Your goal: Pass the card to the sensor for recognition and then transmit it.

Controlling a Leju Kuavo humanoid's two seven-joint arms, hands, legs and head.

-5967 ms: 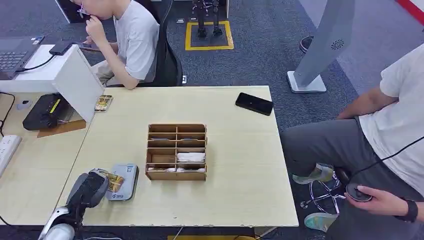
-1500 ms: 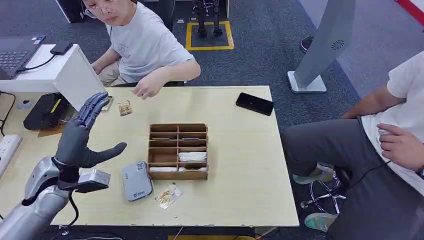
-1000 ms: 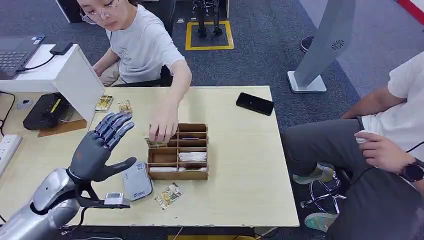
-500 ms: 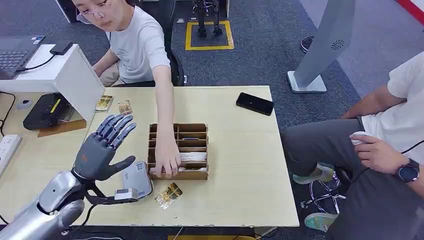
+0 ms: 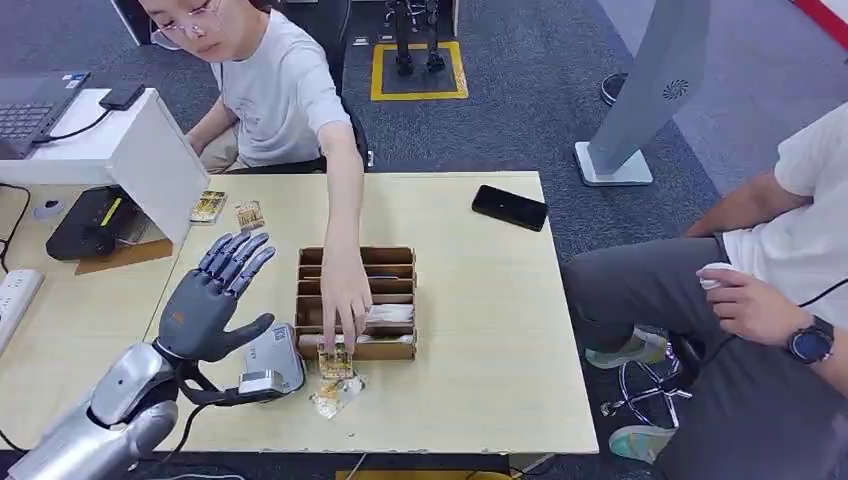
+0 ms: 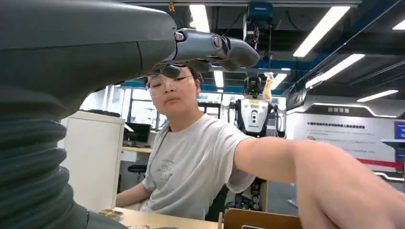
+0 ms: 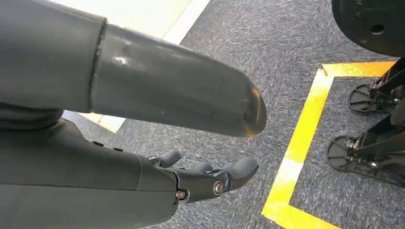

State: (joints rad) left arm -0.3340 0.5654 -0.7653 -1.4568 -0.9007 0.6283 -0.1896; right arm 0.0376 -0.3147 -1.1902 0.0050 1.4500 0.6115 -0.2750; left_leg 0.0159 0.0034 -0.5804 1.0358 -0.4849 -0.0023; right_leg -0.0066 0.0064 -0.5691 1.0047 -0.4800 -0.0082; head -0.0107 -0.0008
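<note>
Cards are seen in several places: one (image 5: 337,362) is pinched by a person's hand (image 5: 345,295) at the near edge of the wooden organizer (image 5: 356,303), and another (image 5: 336,394) lies flat on the worktop (image 5: 480,340) just in front of it. The grey sensor (image 5: 270,362) rests beside the organizer. The left hand (image 5: 212,300) is raised over the worktop with fingers (image 5: 240,257) spread, holding nothing. The right hand (image 7: 143,157) hangs over the floor, loosely extended and empty. No card is judged to be held for presenting to the sensor; the next move calls for taking a card.
</note>
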